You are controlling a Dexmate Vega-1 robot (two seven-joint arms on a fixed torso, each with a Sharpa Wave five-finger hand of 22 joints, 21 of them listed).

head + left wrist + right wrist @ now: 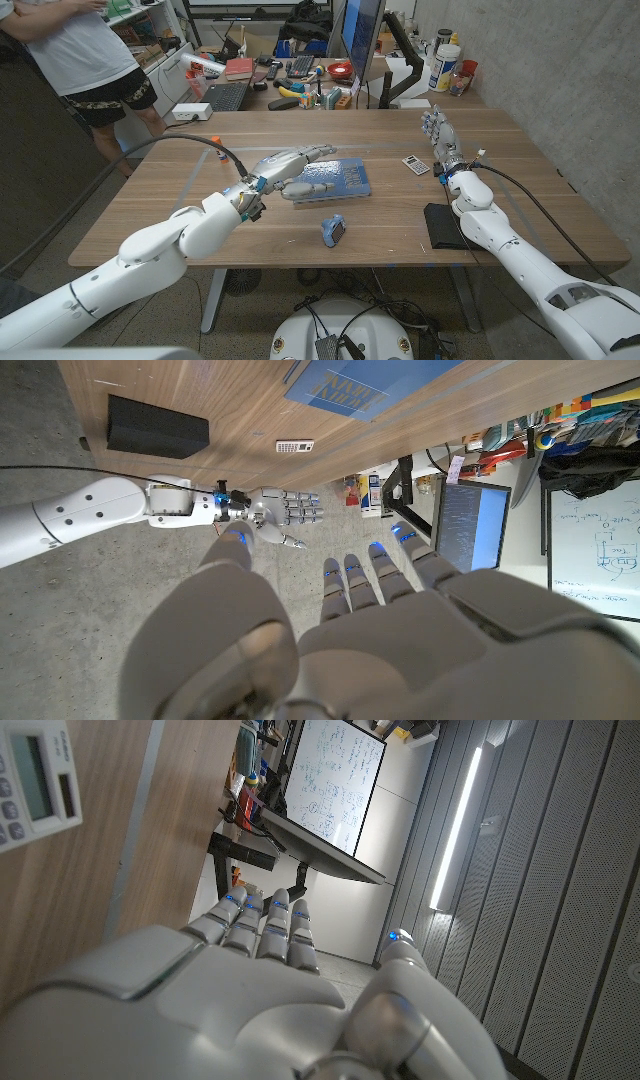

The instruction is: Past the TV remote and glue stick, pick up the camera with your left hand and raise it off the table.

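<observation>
the left hand [295,160] hovers over the counter [200,205] with fingers stretched out and apart, holding nothing, just at the near-left edge of a blue book [335,180]. the small blue camera [333,230] sits on the counter nearer the front edge, apart from that hand. the right hand [436,130] stands upright with fingers straight, empty, near a calculator [416,164] and a black box [443,226].

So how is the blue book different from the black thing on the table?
The blue book is blue, with writing on its cover; the black block is plain black. The book is bigger and lies under the left hand; the block lies beside the right arm. Both lie flat on the table.
</observation>
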